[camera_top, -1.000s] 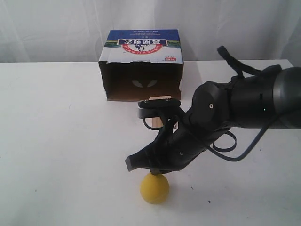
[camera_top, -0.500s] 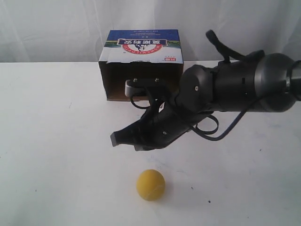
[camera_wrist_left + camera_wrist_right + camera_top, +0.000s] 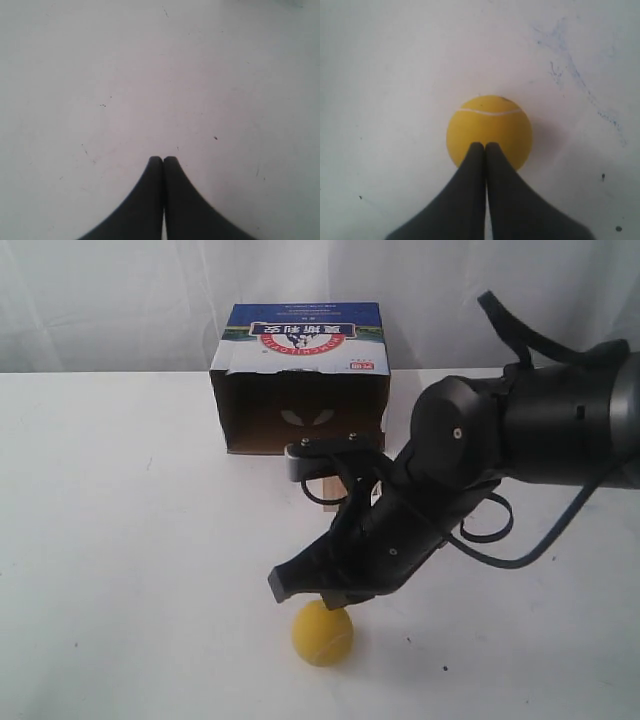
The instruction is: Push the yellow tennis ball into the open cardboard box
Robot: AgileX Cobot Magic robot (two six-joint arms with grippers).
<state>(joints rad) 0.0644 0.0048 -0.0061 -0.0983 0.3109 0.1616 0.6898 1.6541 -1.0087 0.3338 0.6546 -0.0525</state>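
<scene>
Risk: right gripper [image 3: 481,145], fingers pressed together, empty, over 12 o'clock edge of yellow tennis ball [image 3: 322,633] | ball well apart at 6 o'clock from open cardboard box [image 3: 300,380] | we fear a glancing push squirts it sideways or into wooden cube [image 3: 327,492] | left gripper [image 3: 163,159] likewise pinched.

The right claw [image 3: 485,146] is smooth, matt black plastic by the look of it, and the left claw [image 3: 163,159] has the same finish. Just under the right claw's tips, the yellow tennis ball [image 3: 489,131] is dull and finely fuzzy, with a thin pale seam. The bench [image 3: 120,540] beneath is smooth matt white, speckled and scuffed with faint blue marks. Beyond the claw, the open cardboard box [image 3: 300,380] is raw brown card with a printed top. Farther beyond hangs white cloth [image 3: 100,300].
</scene>
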